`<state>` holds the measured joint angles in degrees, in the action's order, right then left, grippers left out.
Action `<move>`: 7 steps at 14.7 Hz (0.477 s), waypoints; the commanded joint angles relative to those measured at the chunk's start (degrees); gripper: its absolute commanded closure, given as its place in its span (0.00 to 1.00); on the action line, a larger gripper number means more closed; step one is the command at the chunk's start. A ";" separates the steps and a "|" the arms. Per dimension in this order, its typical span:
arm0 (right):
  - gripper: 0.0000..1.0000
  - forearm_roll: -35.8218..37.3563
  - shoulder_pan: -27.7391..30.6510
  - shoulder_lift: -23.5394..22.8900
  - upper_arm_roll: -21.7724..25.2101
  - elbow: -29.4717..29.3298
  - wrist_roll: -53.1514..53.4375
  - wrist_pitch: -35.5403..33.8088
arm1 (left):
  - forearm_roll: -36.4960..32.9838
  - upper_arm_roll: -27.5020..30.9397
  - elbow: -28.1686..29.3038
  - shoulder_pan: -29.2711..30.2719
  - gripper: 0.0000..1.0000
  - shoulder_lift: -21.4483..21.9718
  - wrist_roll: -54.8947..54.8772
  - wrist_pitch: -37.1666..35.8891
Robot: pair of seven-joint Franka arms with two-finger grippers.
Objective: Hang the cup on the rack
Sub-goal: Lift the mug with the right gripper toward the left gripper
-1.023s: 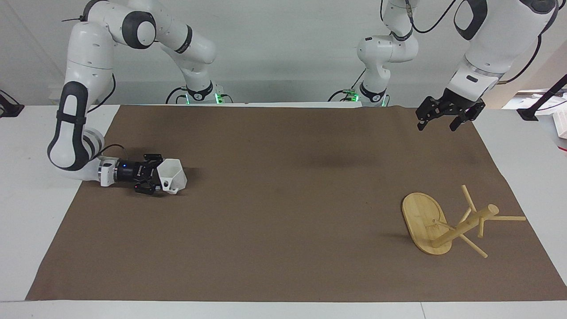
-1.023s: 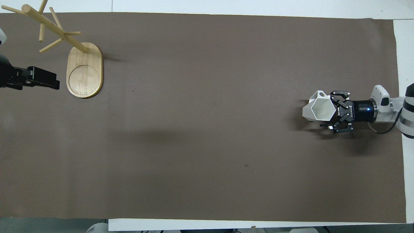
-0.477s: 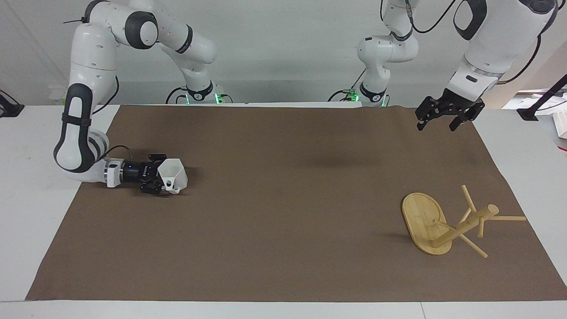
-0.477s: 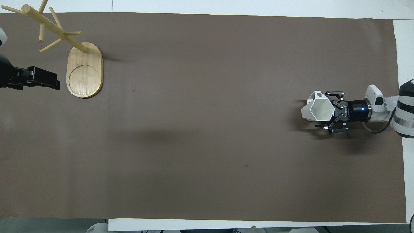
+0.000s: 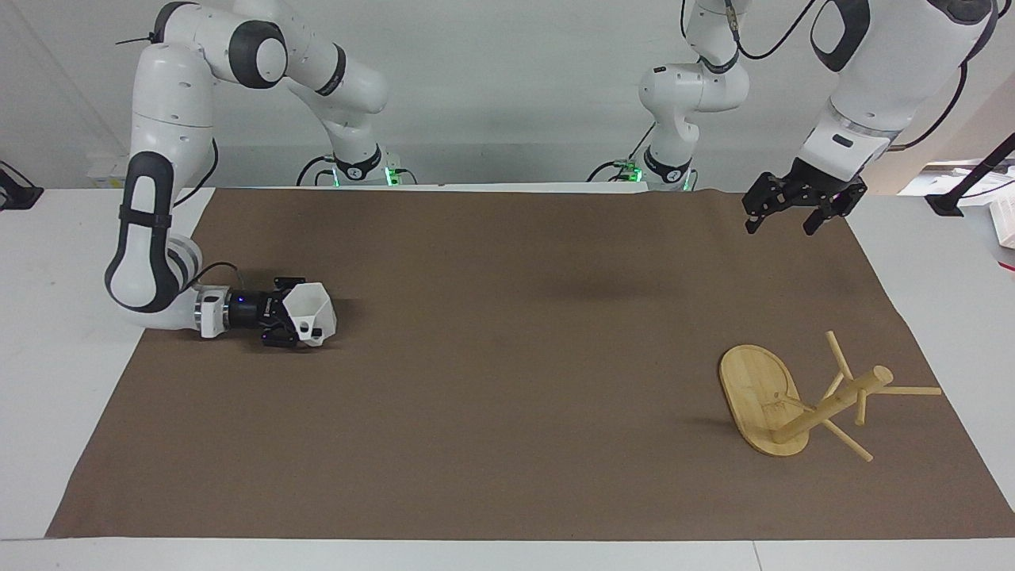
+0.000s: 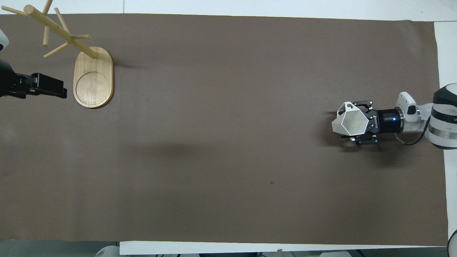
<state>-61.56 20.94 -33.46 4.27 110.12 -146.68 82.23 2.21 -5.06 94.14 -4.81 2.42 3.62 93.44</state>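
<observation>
The white faceted cup (image 5: 311, 308) (image 6: 350, 123) sits low on the brown mat (image 5: 507, 444) at the right arm's end, mouth tilted upward. Its squared handle (image 6: 351, 105) points away from the robots. My right gripper (image 5: 295, 314) (image 6: 357, 123) lies nearly level and is starting to close around the cup, one finger on each side of its walls. The bamboo rack (image 5: 801, 400) (image 6: 68, 39) stands on its oval base (image 6: 93, 78) at the left arm's end, with its pegs bare. My left gripper (image 5: 779, 226) (image 6: 57, 91) hangs open in the air over the mat beside the rack's base and holds nothing.
The mat covers most of the white table (image 5: 47, 381). Its edge near the right arm's wrist (image 6: 441, 71) runs close to the cup. Apart from the cup and the rack, nothing lies on the mat.
My right gripper slid in around the cup and its fingers began to close on the walls; the cup shifted a little nearer the left arm. The left gripper has barely moved.
</observation>
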 commanded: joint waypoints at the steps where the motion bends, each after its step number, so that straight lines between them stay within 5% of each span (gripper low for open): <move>1: 0.70 -1.20 -0.89 0.94 0.03 0.80 -0.54 1.44 | -0.11 0.14 1.05 -0.38 0.00 1.09 -0.72 1.56; 2: 0.77 -1.20 -1.60 1.46 -0.05 0.80 0.34 1.61 | -0.10 0.14 1.05 -0.38 0.00 1.18 -0.72 1.30; 7: 0.78 -10.65 -13.97 9.89 -0.05 1.15 11.22 7.14 | 0.42 -0.47 1.31 -0.82 0.00 1.18 0.25 2.44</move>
<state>-68.40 11.59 -27.87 4.15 109.65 -140.05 86.21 2.22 -5.37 94.14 -4.89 2.42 3.58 94.06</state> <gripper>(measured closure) 0.220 0.000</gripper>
